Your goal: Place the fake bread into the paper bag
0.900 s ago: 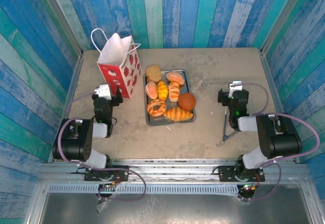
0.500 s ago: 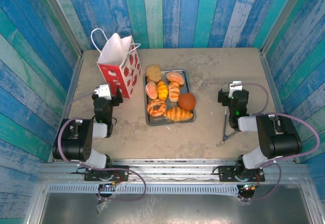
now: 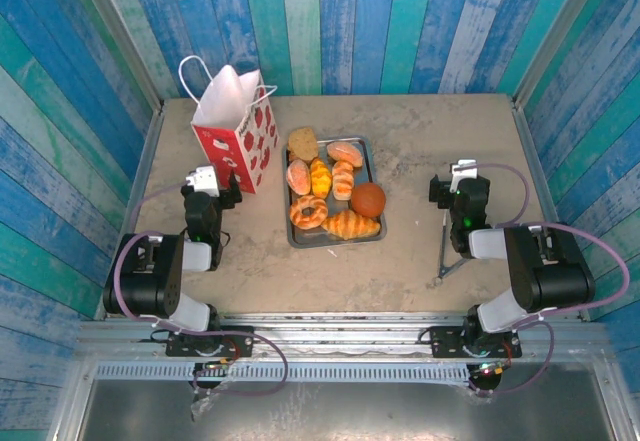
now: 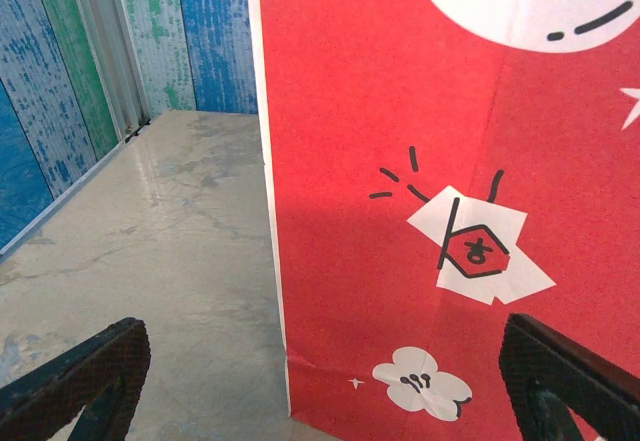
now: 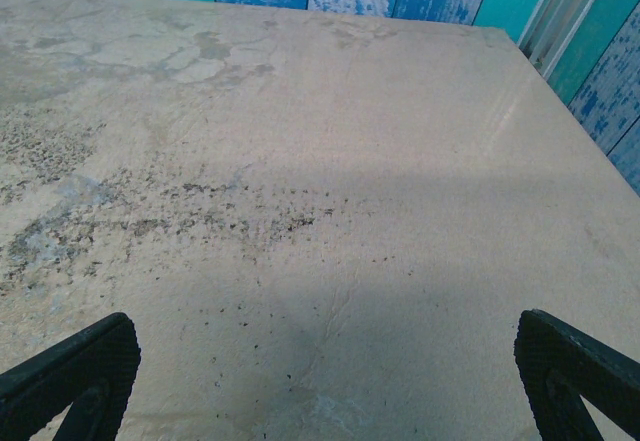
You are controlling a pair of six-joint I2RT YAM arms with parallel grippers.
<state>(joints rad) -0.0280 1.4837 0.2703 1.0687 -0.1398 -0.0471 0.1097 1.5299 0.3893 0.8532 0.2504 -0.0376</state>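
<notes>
Staged robot test cell. Walls (image 3: 350,21) of weathered-looking blue and teal planks box in a mottled beige tabletop (image 3: 440,131) on three sides; an aluminium frame rail (image 3: 340,323) along the near edge carries a left arm (image 3: 150,276) and a right arm (image 3: 545,276) with looped purple cables (image 3: 116,283). Props: fake bread (image 3: 352,225) on a grey tray (image 3: 320,243).

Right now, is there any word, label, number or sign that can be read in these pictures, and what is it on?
"す": one hand-drawn character, seemingly Japanese, inside a red hexagon on a white patch on the red side of the paper bag.
The other prints on that side are small pictures and dashes, no letters.
On the tray and the bread: no text to read.
</notes>
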